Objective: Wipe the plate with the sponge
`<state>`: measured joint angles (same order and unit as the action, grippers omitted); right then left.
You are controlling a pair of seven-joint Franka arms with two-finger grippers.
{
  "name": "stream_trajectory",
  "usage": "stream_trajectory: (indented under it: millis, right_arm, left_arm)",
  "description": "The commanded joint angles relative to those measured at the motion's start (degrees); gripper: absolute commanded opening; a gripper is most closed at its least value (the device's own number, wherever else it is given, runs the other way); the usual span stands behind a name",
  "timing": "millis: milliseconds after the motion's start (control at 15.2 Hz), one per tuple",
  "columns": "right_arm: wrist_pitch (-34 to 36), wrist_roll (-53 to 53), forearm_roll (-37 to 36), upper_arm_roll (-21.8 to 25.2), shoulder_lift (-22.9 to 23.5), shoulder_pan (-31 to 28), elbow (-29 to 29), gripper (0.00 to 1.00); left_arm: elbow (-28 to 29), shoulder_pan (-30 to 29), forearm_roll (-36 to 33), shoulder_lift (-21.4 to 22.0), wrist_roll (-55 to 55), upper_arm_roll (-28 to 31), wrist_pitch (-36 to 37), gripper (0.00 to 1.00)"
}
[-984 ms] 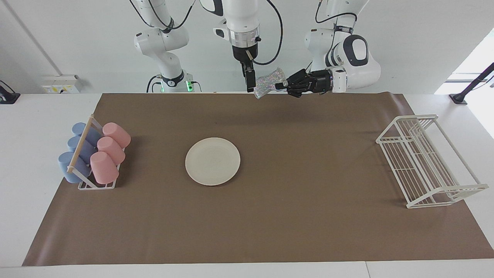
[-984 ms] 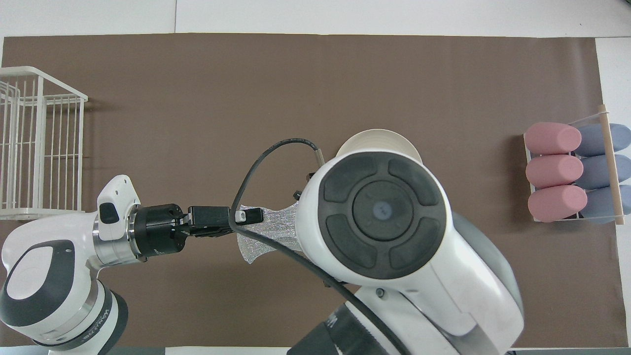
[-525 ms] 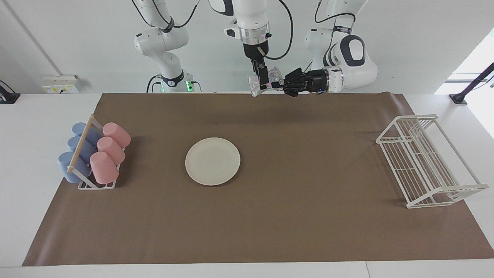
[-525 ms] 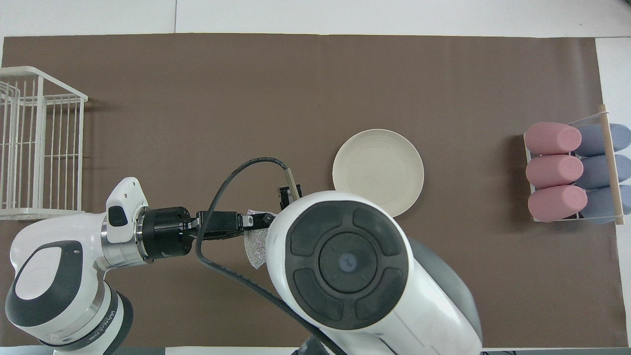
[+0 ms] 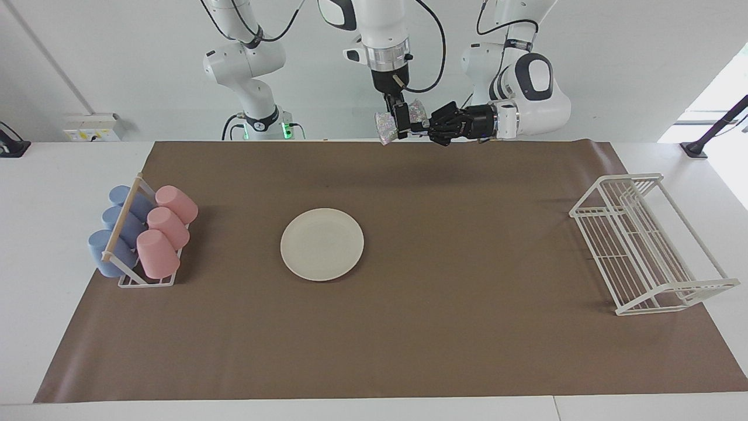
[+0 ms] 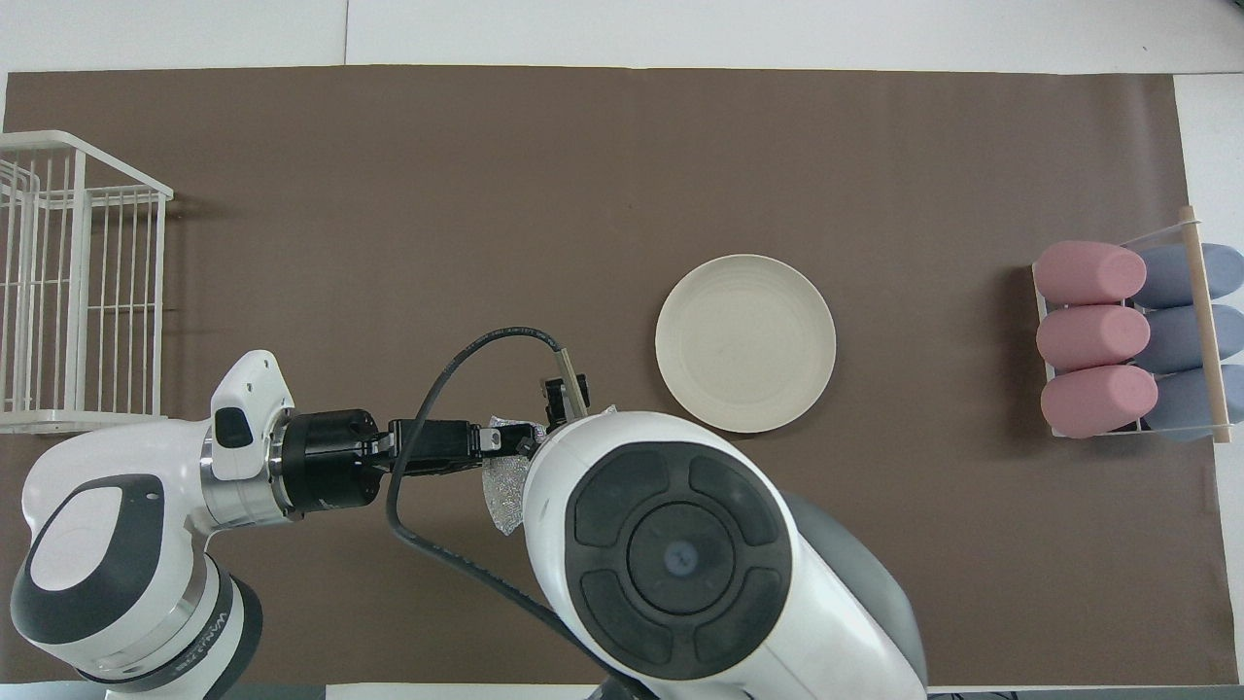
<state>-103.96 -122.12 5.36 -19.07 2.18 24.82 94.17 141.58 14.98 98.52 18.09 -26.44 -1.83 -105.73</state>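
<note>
One plate (image 5: 322,244), one sponge (image 5: 385,125), three pink cups (image 5: 165,229), three blue cups (image 5: 114,225) in one cup rack (image 5: 146,282), one white wire rack (image 5: 648,245), one brown mat (image 5: 456,327), two grippers (image 5: 401,125) (image 5: 422,127)

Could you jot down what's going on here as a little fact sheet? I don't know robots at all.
plate: plate lies bare on the brown mat, nothing on it
sponge: sponge is up in the air over the mat's edge nearest the robots, only the left hand holding it
left hand: left hand reaches in sideways
right hand: right hand comes down from above
cups: pink and blue cups lie in a rack
wire rack: wire rack at the left arm's end
wiping: not begun
</note>
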Motion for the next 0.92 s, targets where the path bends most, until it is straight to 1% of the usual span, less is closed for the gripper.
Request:
stream_trajectory:
  millis: [0, 66, 131, 197, 328, 656, 722, 787, 853]
  right_arm:
    - [-0.81, -0.57, 0.53, -0.35, -1.65, -0.92, 2.07, 0.50]
    - [-0.81, -0.48, 0.53, -0.26, -1.65, -0.92, 2.07, 0.39]
    - [-0.72, -0.48, 0.53, -0.35, -1.65, -0.92, 2.07, 0.22]
    - [-0.63, -0.40, 0.61, -0.35, -1.56, -0.92, 2.07, 0.12]
    - [-0.37, -0.48, 1.66, -0.26, -1.65, -0.92, 2.07, 0.00]
    - [-0.28, -0.57, 3.51, -0.09, -1.74, -1.27, 1.89, 0.00]
    - [-0.28, -0.48, 3.43, -0.09, -1.74, -1.36, 1.89, 0.00]
    - [-0.19, -0.57, 3.43, 0.00, -1.74, -1.36, 1.89, 0.00]
    - [0.16, -0.48, 3.43, 0.09, -1.74, -1.45, 1.89, 0.00]
  left_arm:
    - [0.71, 0.93, 0.27, 0.28, -1.34, 0.95, 1.14, 0.00]
    - [0.71, 0.93, -0.25, 0.28, -1.34, 0.95, 1.23, 0.00]
    - [0.71, 0.84, -0.34, 0.28, -1.34, 0.95, 1.41, 0.00]
    - [0.63, 0.75, -0.43, 0.28, -1.34, 0.95, 1.58, 0.00]
    - [0.63, 0.75, -0.61, 0.28, -1.34, 0.95, 1.67, 0.00]
    - [0.28, 1.19, -2.10, 0.28, -1.34, 0.86, 1.59, 0.00]
    - [0.01, 1.19, -3.15, 0.28, -1.08, 0.77, 1.50, 0.23]
    - [-0.51, 1.19, -4.03, 0.28, -0.55, 0.69, 1.32, 0.99]
    - [-0.52, 1.19, -4.12, 0.28, -0.20, 0.60, 1.23, 1.00]
